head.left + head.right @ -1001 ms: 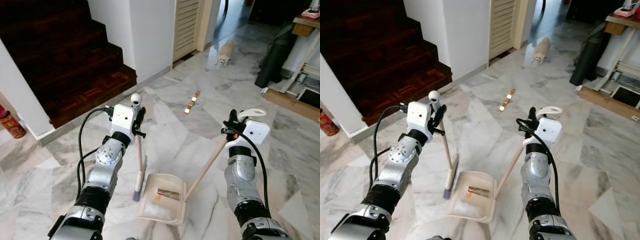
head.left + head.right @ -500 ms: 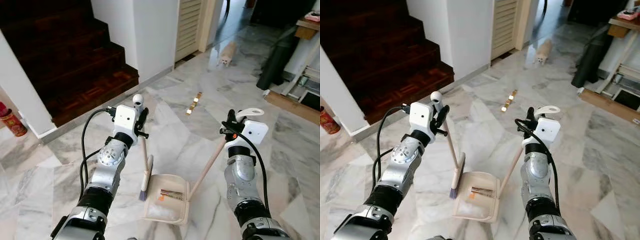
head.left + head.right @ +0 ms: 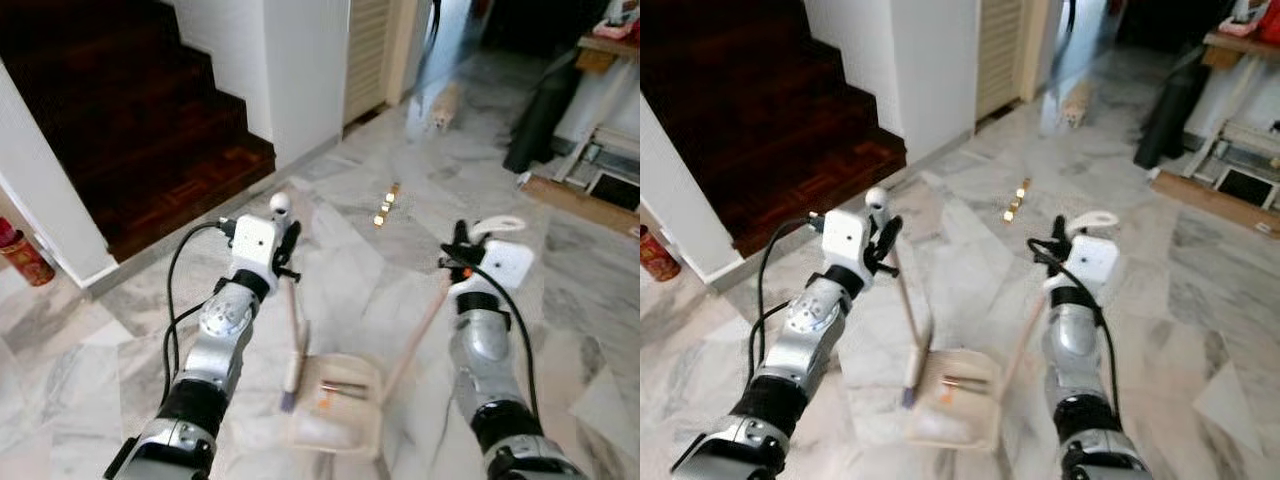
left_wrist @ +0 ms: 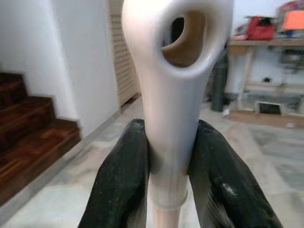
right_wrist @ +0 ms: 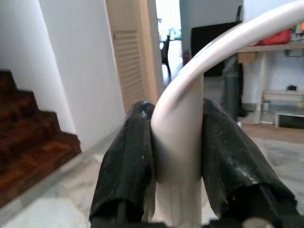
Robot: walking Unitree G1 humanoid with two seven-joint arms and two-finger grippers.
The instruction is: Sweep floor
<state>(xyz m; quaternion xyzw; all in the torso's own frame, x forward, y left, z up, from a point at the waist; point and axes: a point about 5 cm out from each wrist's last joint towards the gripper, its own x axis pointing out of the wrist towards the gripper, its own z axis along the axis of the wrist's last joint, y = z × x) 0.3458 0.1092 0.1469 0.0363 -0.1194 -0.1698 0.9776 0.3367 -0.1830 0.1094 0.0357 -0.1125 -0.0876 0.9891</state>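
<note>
Marble floor stretches from a dark wooden staircase toward a louvred door, with the robot's two arms raised over a cream dustpan lying flat on the tiles. The left gripper is clamped on the top of the broom; in the left wrist view both black fingers press against the pale handle just below its hanging hole. The broom's head rests at the dustpan's edge on the side nearer the staircase, touching or almost touching it. The right gripper pinches the dustpan handle, a long pale stick that slants up from the pan's far side; the right wrist view shows its fingers squeezed on the stick under a curved loop. Inside the dustpan lie a small brownish stick-like scrap and an orange bit. Beyond the dustpan, toward the door, a short row of small golden pieces sits on the tiles. Farther off, near the doorway, a light-coloured small animal stands, blurred.
</note>
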